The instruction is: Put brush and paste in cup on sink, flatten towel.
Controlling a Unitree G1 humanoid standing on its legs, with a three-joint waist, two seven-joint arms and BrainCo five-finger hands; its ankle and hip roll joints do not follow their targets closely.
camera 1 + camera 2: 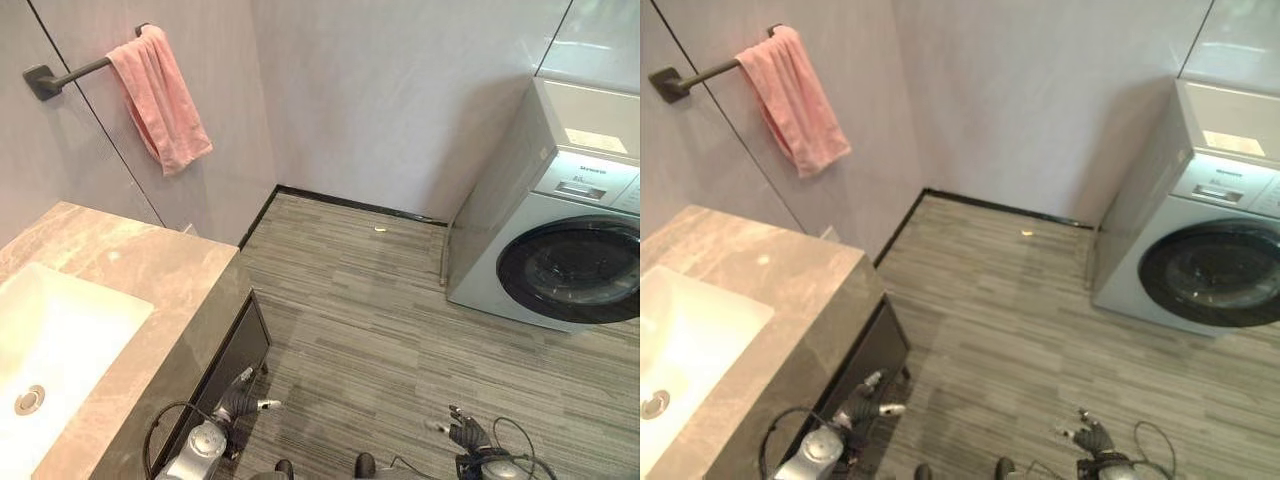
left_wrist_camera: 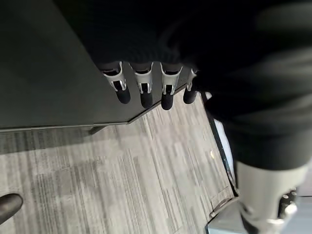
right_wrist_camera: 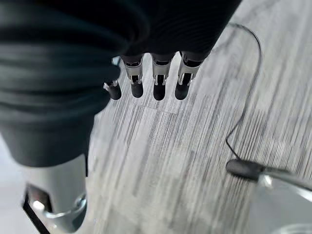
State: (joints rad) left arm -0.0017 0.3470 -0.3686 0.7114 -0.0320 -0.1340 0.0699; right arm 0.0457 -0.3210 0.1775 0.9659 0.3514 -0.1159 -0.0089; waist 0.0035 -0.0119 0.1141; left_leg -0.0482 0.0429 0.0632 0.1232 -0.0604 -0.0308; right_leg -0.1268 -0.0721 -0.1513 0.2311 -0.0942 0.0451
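Note:
A pink towel point(image 1: 160, 95) hangs bunched and crooked over the end of a dark wall bar point(image 1: 70, 73) at the upper left. Below it a white sink basin point(image 1: 60, 340) is set into a grey marble counter point(image 1: 150, 270). My left hand point(image 1: 240, 400) hangs low beside the counter's dark cabinet. Its fingers point(image 2: 141, 90) are straight and hold nothing. My right hand point(image 1: 468, 432) hangs low over the floor at the bottom right, and its fingers point(image 3: 156, 83) are likewise relaxed and hold nothing.
A dark cabinet point(image 1: 225, 365) stands under the counter. A silver washing machine point(image 1: 560, 230) with a dark round door stands against the back wall, at the right. Grey plank floor point(image 1: 370, 300) stretches between the two, up to the pale back wall.

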